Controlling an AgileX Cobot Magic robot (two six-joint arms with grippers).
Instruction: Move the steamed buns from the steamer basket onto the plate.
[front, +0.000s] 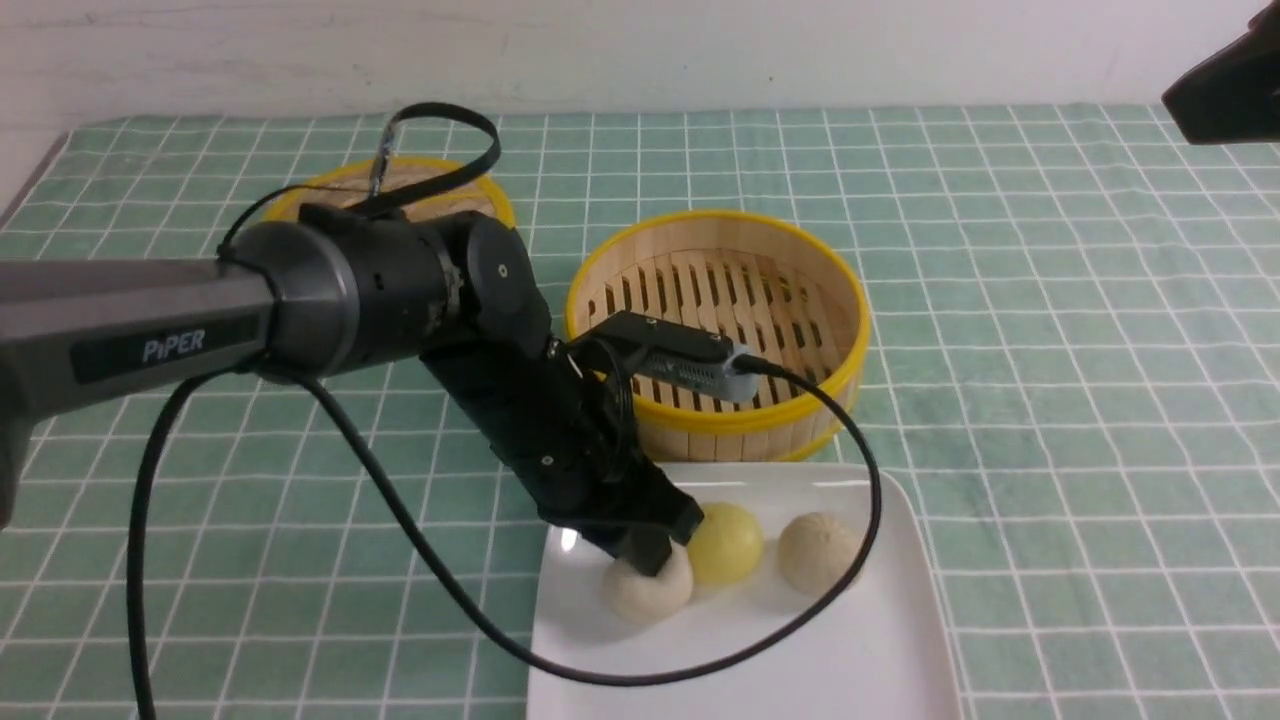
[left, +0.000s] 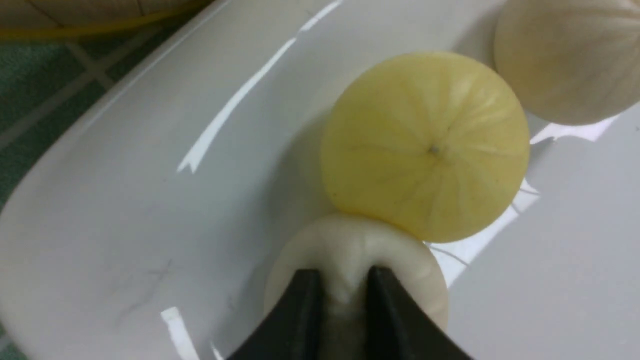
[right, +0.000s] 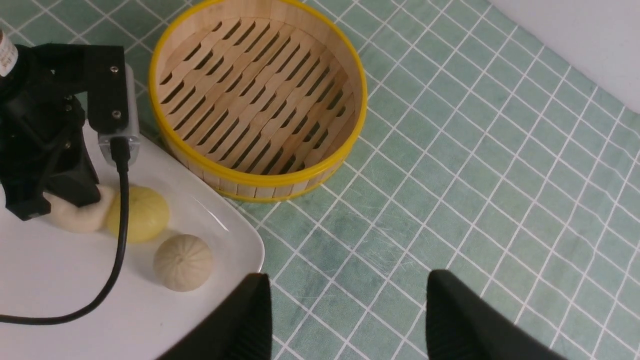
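**Hidden and cropped parts, front view.**
The left gripper (front: 652, 558) covers the crown of the left pale bun (front: 625, 598), which is pinched between its fingers. The left arm (front: 330, 290) hides most of the far lid (front: 425, 175). The plate (front: 800, 680) is cropped at its near edge. The right arm (front: 1225, 90) shows only as a dark corner, probably its gripper fingers.
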